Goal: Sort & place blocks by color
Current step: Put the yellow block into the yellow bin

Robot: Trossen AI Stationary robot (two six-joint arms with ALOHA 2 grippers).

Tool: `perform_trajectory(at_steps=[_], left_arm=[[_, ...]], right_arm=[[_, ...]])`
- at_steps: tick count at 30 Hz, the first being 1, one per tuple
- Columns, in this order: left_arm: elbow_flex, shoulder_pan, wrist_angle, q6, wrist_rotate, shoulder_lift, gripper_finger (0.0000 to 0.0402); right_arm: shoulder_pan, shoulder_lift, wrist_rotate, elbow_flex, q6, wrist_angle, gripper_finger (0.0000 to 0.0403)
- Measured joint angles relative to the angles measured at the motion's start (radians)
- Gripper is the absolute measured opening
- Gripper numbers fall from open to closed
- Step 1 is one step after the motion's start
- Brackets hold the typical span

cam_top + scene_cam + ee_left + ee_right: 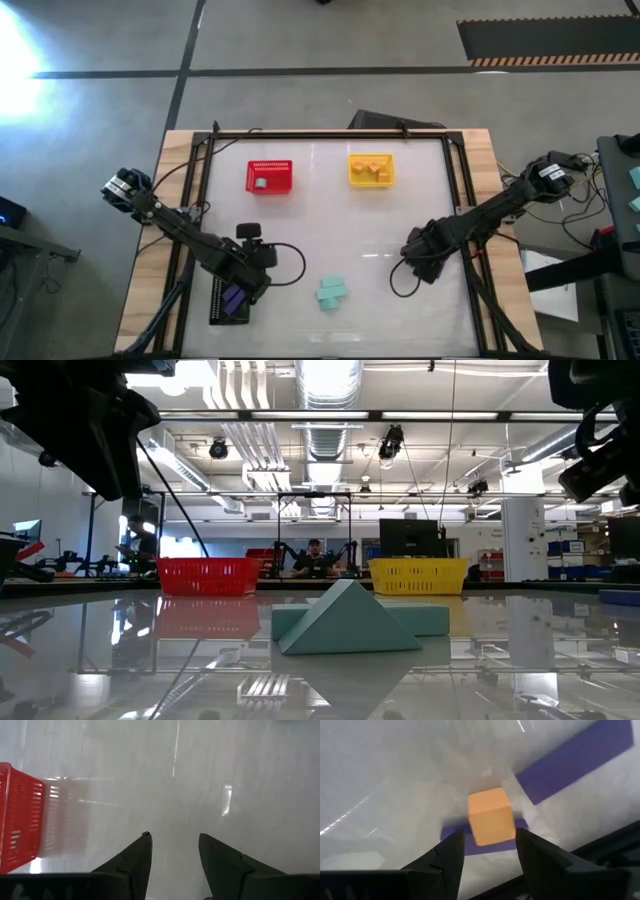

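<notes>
Orange cube [490, 815] sits right in front of the right pincer [490, 833] in the right wrist view. It rests on or just over a flat purple block [470, 844], w/ a longer purple block [575, 760] lying beyond it. This pincer isn't clamped on the cube but standing clear of it. From above, the right pincer [415, 264] is over the right half of the surface [330, 230], and the cube and purple pieces are hidden under the arm.

Three teal blocks [333, 293] lie touching near the front middle of the surface. In the low view one is a wedge [348, 622] w/ its peak up, and another is a flat bar [425, 620] behind it.

Back row – red basket [270, 177] holds one pale teal block [262, 184]. The yellow basket [371, 169] to its right holds several orange blocks [373, 170].

Front left – black basket [220, 303] w/ purple blocks [236, 300] inside. The left pincer [252, 272] hangs just beside/over it. In the left wrist view the left pincer is open, fingers [135, 860] apart w/ nothing between them, only bare surface ahead and the red basket off to one side.

Low view bkgd: a person [315, 558] sits at a far station between the two baskets.
</notes>
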Motion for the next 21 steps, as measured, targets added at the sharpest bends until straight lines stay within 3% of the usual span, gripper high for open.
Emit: perform_trajectory(at_steps=[13,21], left_arm=[[0.0,0.0,0.014,0.0,0.0,0.0,0.0147],[-0.001,0.0,0.014,0.001,-0.027,0.0,0.0147]], right_arm=[[0.007,0.089,-0.005,-0.029,-0.004,0.045,0.0162],[0.007,0.112,-0.006,-0.03,0.012,0.055,0.0077]])
